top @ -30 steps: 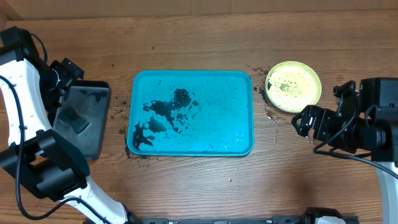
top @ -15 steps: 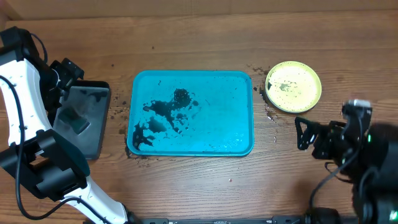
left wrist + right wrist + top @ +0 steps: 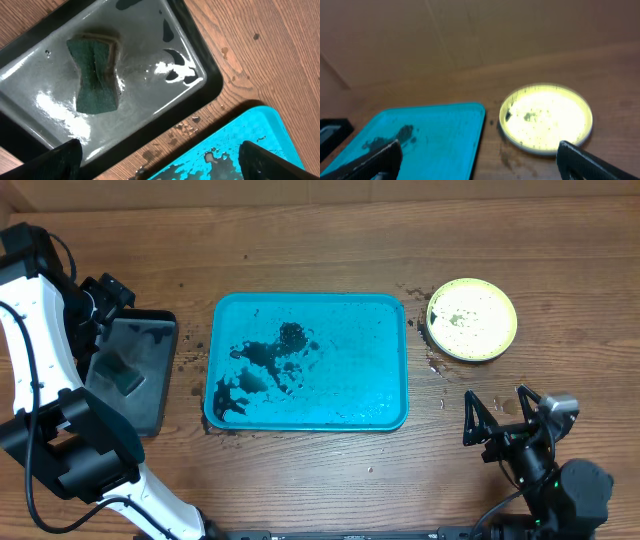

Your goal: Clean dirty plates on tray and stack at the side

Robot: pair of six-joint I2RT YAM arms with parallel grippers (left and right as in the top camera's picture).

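Note:
The turquoise tray (image 3: pixel 350 360) lies mid-table with dark wet smears on its left half and no plate on it. Its corner also shows in the left wrist view, tray (image 3: pixel 250 140), and in the right wrist view, tray (image 3: pixel 445 130). One yellow-green rimmed plate (image 3: pixel 471 319), speckled with small dark spots, rests on the wood right of the tray; the same plate (image 3: pixel 547 115) shows from the right wrist. My right gripper (image 3: pixel 497 420) (image 3: pixel 480 162) hangs open and empty near the front edge, well short of the plate. My left gripper (image 3: pixel 108 300) (image 3: pixel 160 160) is open and empty above the black tray.
A black tray with a wet grey inside (image 3: pixel 140 370) (image 3: pixel 150 30) sits at the left and holds a green sponge (image 3: pixel 95 75). Dark drips and crumbs dot the wood between the trays (image 3: pixel 185 127) and beside the plate (image 3: pixel 432 365).
The right arm has pulled back from beside the plate toward the table's front edge, its gripper still open. The left arm, tray and plate have not moved.

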